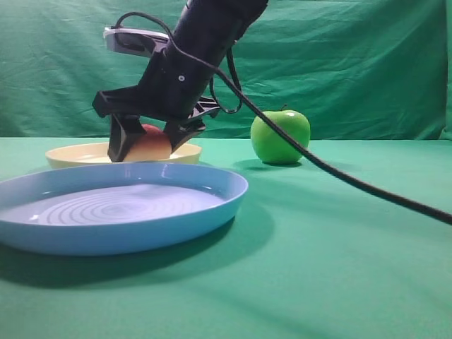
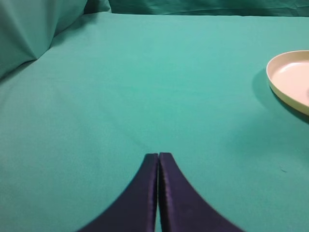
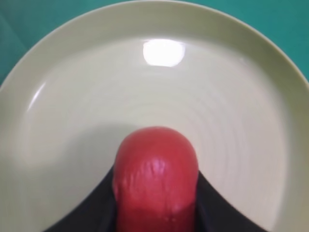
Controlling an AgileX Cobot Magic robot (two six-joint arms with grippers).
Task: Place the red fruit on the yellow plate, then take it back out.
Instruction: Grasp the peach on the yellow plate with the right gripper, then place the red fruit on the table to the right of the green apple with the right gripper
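Observation:
The red fruit (image 1: 155, 143) (image 3: 157, 174), red on top and peach below, is over the middle of the yellow plate (image 1: 70, 154) (image 3: 231, 96). My right gripper (image 1: 146, 150) (image 3: 156, 170) reaches down from above, and its two dark fingers press against the fruit's left and right sides. The plate's rim hides the fruit's underside, so I cannot tell whether it rests on the plate. In the left wrist view my left gripper (image 2: 158, 154) is shut and empty over bare green cloth, with the yellow plate (image 2: 289, 82) off to its right.
A large light-blue plate (image 1: 212, 205) sits in front of the yellow one. A glossy green apple (image 1: 280, 136) stands to the right on the cloth. The right arm's black cable (image 1: 353, 180) slants down past the apple to the right edge.

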